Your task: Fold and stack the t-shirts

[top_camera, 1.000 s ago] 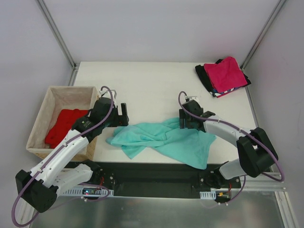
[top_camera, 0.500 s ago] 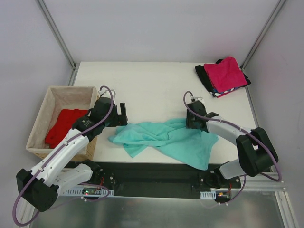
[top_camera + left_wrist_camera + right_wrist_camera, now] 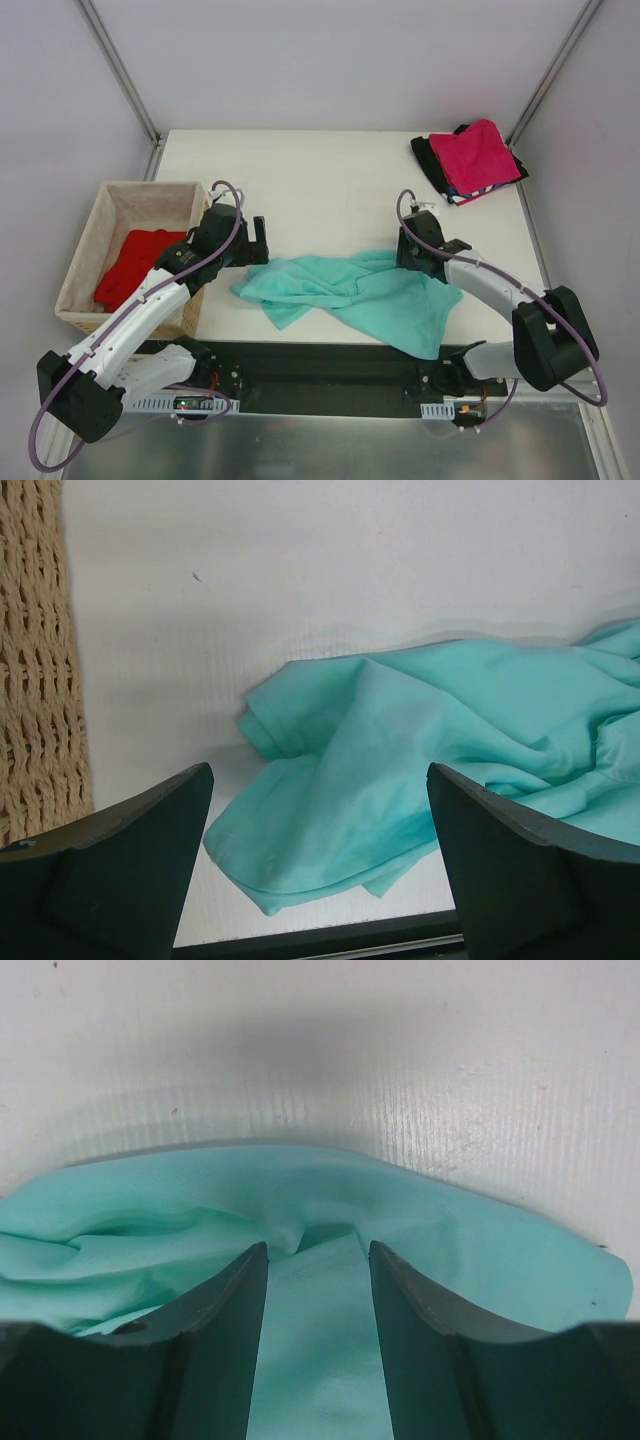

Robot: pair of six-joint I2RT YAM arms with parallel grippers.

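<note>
Shirts sit in three places. The teal shirt (image 3: pixel 350 295) lies crumpled on the bench (image 3: pixel 320 180), near its front edge and between the two arms. A folded stack (image 3: pixel 480 155) with a pink one on top rests at the far right corner. A red shirt (image 3: pixel 135 262) is in the basket (image 3: pixel 150 186) at the left.

The teal shirt's long axis runs left to right across the bench, with its right end spread wider and closer to the front edge. The right end effector (image 3: pixel 412 260) is down on the far edge of that right end. In the right wrist view its fingers stand partway in, with a puckered ridge of cloth between them. Whether they actually bite the cloth I cannot tell. The left end effector (image 3: pixel 258 240) hangs just beside the basket with its fingers wide apart and holding nothing. The shirt's left tip lies just ahead of it and a little toward the front edge, not touching.

My reading is that the step in hand is to get this shirt spread flat before any fold. That turns on each arm taking its own end, and the two ends lie along the arms' shared left-right line. The right arm is already at its end. The left arm has only to reach forward and down to the tip below it. The risk is a pinch that catches several layers of the bunched cloth, so the shirt drags instead of opening
</note>
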